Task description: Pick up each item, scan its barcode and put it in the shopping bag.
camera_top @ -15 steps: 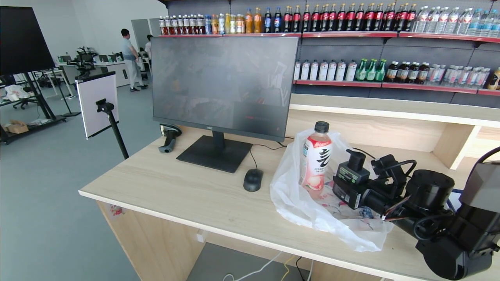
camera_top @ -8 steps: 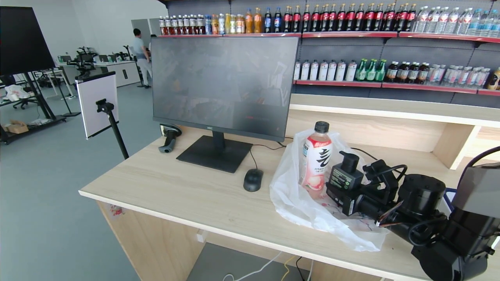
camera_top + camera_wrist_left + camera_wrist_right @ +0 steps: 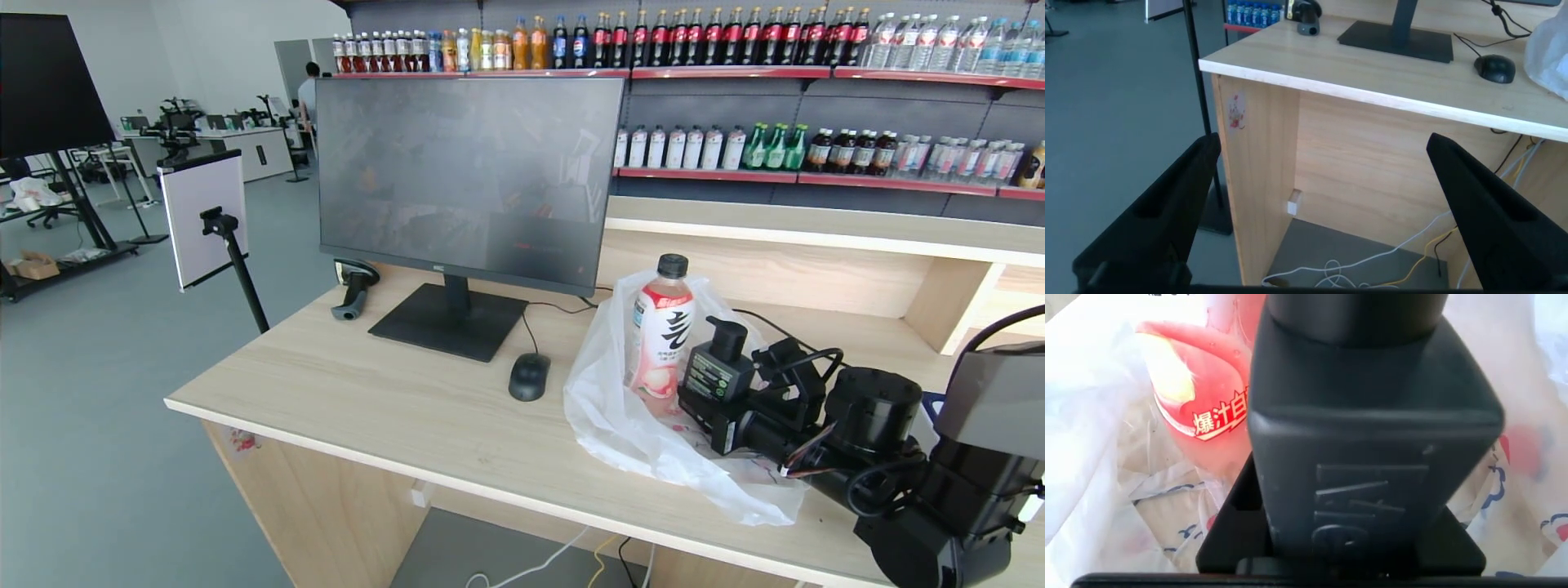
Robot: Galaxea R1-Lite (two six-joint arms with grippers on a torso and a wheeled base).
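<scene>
A pink drink bottle [image 3: 663, 331] with a black cap stands upright inside the white plastic shopping bag [image 3: 616, 412] on the wooden counter [image 3: 392, 400]. My right gripper [image 3: 741, 402] is shut on a black pump bottle [image 3: 712, 374], held close to the drink bottle's right side, over the bag. In the right wrist view the pump bottle hides part of the drink bottle [image 3: 1196, 384] and the bag [image 3: 1094, 465]. My left gripper [image 3: 1323, 147] hangs open at about counter height, in front of the counter's side panel [image 3: 1372, 180], holding nothing.
A monitor [image 3: 465, 175] on its stand, a black mouse [image 3: 529, 376] and a handheld scanner [image 3: 353, 292] sit on the counter's left half. Drink shelves [image 3: 816, 73] line the back wall. A tripod with a white board [image 3: 204, 216] stands left of the counter.
My right arm has shifted left and slightly toward the bottle, bringing the pump bottle closer to it. Drink bottle and bag have stayed put.
</scene>
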